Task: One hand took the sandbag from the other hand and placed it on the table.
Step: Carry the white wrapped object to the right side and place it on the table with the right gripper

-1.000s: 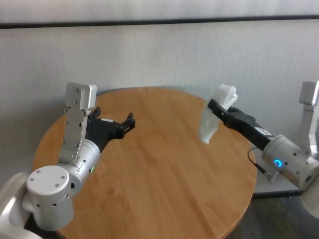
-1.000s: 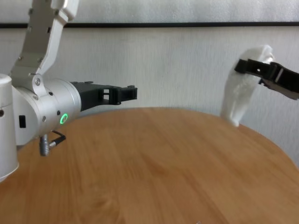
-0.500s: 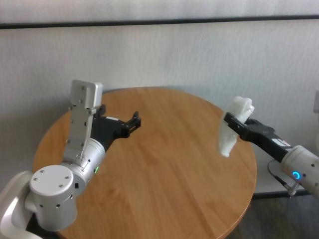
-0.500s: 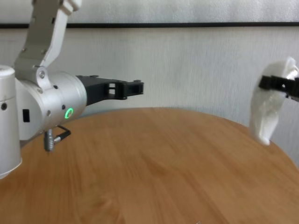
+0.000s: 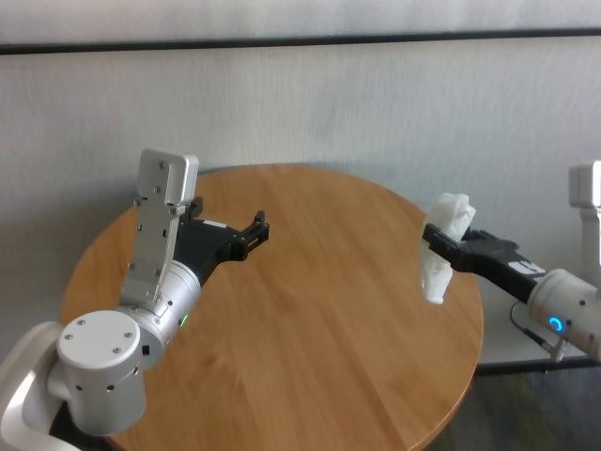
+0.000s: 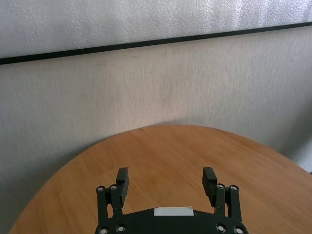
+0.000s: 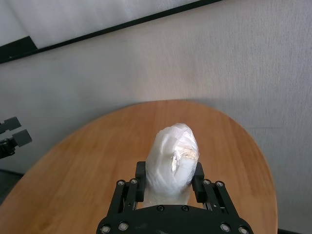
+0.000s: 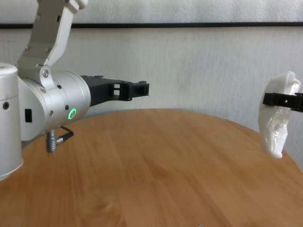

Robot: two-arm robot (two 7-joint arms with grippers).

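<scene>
Two grippers over the round wooden table (image 5: 310, 329): green-ringed left gripper (image 5: 254, 232) above the left half, jaws spread, holding nothing. Farther right, blue-ringed right gripper (image 5: 439, 241) above the table's right edge, jaws pinching the white sandbag (image 5: 443, 249), bag hanging lengthwise, apparently clear of the wood.

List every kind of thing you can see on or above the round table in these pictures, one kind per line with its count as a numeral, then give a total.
Grippers: 2, the left gripper open and empty, the right gripper shut on the bag
White sandbag: 1, held above the table's right edge
Wooden table: 1
Total: 4
</scene>
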